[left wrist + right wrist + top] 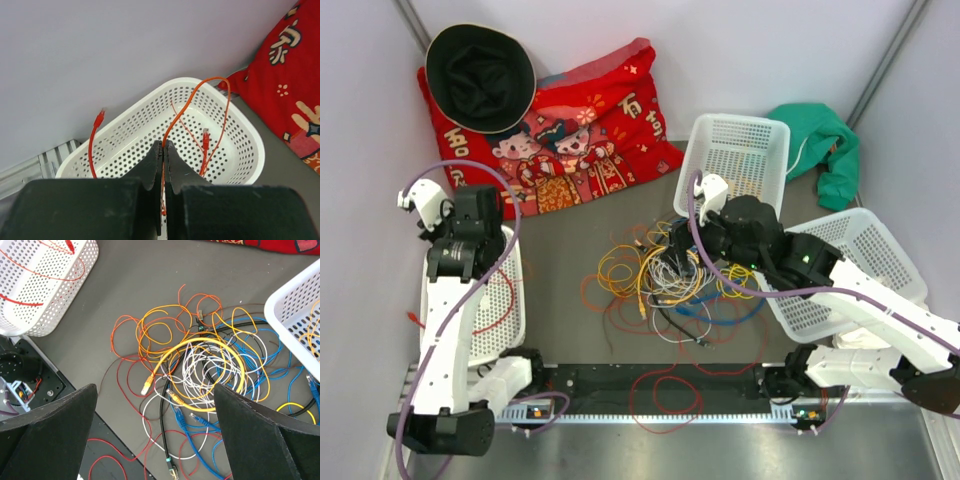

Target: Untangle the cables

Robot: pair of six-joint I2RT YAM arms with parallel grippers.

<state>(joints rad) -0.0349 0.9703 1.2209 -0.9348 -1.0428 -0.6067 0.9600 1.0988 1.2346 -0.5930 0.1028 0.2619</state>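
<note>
The cables [670, 275] lie in a tangled heap on the grey table: yellow, orange, red, white, blue and black loops with small plug ends. My right gripper [695, 240] hangs open and empty above the heap, which fills the right wrist view [200, 365] between its spread fingers [155, 390]. My left gripper [460, 255] is shut on a thin orange-red cable [200, 92] over the left white basket [175, 82]. That cable loops up from the fingertips [163, 145] and down into the basket. A second red cable [95, 135] hangs over the basket's rim.
Two more white baskets stand at the back [735, 150] and right [880, 250]; the back one holds yellow cable. A red cushion [580, 130], black hat [480, 75] and green cloth [830, 140] lie behind. Red cable crosses the black front rail [650, 380].
</note>
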